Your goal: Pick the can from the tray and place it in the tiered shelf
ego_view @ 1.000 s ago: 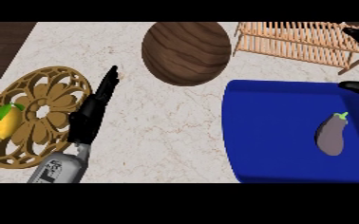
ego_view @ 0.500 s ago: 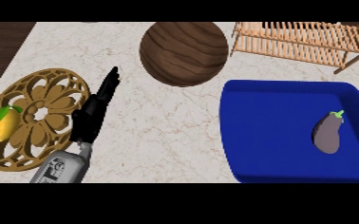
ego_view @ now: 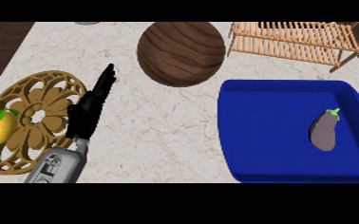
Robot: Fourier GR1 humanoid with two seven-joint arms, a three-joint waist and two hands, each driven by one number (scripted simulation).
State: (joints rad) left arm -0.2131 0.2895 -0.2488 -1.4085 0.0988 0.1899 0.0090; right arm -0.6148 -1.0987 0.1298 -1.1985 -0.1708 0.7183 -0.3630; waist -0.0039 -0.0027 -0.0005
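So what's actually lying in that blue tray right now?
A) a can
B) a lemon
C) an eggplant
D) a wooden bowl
C. The only thing lying in the blue tray is a purple eggplant with a green stem, near its right side; no can shows in it.

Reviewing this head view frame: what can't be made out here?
- Can: none visible; the blue tray shows only an eggplant.
- Right hand: out of frame.
- Wooden shelf: cut by the top and right edges.
- Yellow fruit: cut by the left edge.
- Left hand: open over the counter.
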